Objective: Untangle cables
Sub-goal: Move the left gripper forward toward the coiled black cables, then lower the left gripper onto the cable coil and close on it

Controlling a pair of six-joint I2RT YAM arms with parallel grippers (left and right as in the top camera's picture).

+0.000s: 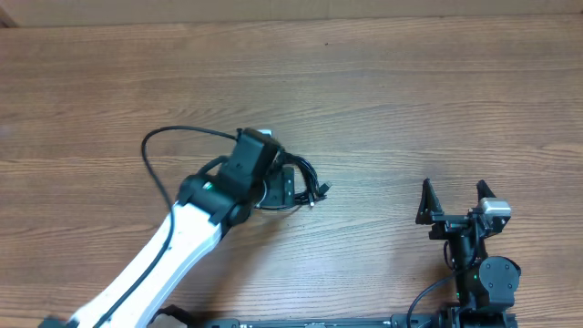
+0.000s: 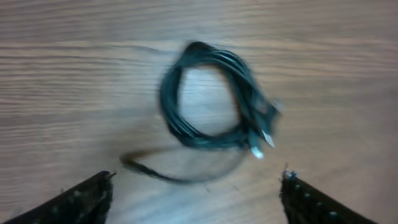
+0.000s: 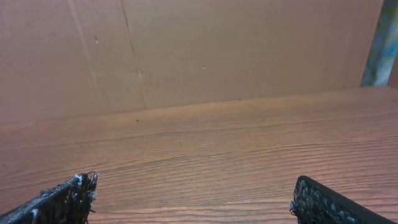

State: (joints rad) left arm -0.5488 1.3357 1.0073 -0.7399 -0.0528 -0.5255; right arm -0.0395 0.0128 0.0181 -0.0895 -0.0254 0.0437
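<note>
cables (image 2: 245,93): one coiled bundle on tabletop (image 2: 74,74), just ahead of left hand (image 2: 198,177), untouched | left hand: fingers apart | right hand (image 3: 194,182): fingers apart, well away | nearer: left

Wood-grain table (image 1: 410,82), plain brown back wall (image 3: 217,50), bluish strip at its right edge (image 3: 379,43)

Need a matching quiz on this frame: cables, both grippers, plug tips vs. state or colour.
1 cables
2 left gripper
3 right gripper
4 plug tips

A silver
B open, over the table, far from the coil
C black, coiled in one bundle
D open, above the coil

Pairs: 1-C, 2-D, 3-B, 4-A
</note>
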